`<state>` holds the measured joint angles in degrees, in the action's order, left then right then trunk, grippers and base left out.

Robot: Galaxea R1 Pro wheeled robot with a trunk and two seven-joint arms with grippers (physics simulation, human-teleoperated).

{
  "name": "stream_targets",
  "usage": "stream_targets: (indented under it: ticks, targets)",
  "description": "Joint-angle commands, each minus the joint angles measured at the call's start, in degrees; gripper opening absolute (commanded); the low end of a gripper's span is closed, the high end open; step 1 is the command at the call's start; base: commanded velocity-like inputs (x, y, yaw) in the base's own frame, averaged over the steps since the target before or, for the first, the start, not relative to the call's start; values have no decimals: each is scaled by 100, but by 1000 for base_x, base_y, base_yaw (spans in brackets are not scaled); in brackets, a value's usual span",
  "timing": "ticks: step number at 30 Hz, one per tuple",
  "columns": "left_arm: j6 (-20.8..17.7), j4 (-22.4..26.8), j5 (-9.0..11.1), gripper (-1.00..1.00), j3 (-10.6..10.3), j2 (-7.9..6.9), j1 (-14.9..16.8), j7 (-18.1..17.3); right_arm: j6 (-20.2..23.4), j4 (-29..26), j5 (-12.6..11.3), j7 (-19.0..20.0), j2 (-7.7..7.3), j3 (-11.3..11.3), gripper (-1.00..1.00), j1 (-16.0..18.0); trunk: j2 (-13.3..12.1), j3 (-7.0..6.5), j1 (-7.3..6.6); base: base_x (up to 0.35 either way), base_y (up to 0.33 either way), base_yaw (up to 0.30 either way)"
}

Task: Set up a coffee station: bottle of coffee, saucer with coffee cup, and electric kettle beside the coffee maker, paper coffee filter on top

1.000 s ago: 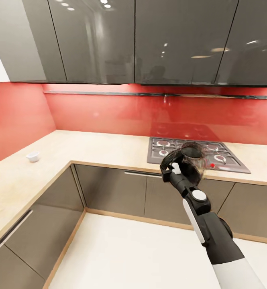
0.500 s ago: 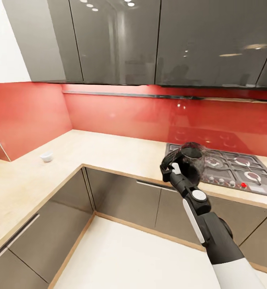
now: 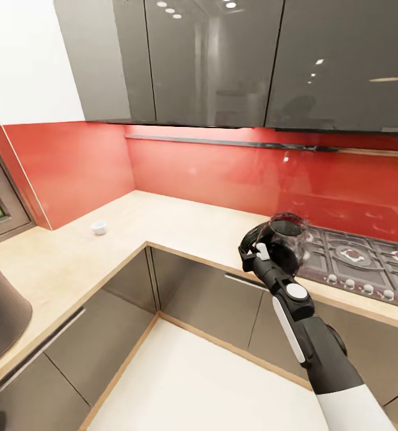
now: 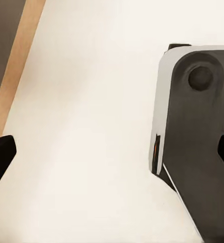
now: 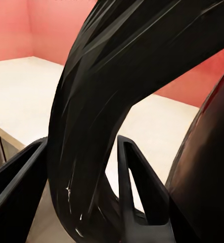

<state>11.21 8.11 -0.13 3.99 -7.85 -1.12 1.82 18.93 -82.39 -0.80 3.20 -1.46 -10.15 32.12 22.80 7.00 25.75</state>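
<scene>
Right gripper [image 3: 260, 246] clamping glossy black kettle [image 3: 284, 242] handle

My right pincer [image 5: 81, 167] clamped on the electric kettle [image 5: 208, 152] by its curved black handle [image 5: 101, 101], my two dark fingers [image 5: 137, 172] flanking it, pale counter [image 5: 20, 96] and red backsplash [image 5: 46, 25] behind

Beige countertop [image 3: 163, 221] (small white cup [image 3: 99, 227])

A dark rounded object [image 3: 1, 311] on the countertop [image 3: 73, 263] is cut off at the frame's left edge.
</scene>
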Motion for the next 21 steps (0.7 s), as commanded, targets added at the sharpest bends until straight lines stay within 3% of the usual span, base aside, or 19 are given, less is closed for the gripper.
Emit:
stream_targets:
  ticks: [1,5,9,11,14,16,21]
  targets:
    - [0,-29,-1,100,38,1,-2,-5,32,-9,-8,6,-3,-5,-100,5,12,10,3,1,0,276]
    - [-64,-362,26,100,57,-3,-10,149,32,-18,-8,6,12,-19,-100,4,12,10,3,0,0,276]
    - [-96,-566,51,100,71,9,-11,625,23,-24,-16,4,29,-102,-100,7,12,10,3,0,0,276]
    - [-108,-793,70,100,78,20,-11,801,10,-31,-17,-2,34,-505,-100,6,12,10,3,0,0,186]
    - [-115,-858,74,100,88,22,-11,828,7,-32,-17,-9,33,-872,-100,8,12,10,3,64,-2,50]
    - [-156,-1011,75,100,87,21,-11,846,13,-32,-17,-18,32,-1308,-100,5,12,10,3,176,-78,10]
    - [-171,-1085,75,100,87,21,-19,854,23,-49,-31,-28,32,-1458,-100,-3,12,10,3,233,-150,1]
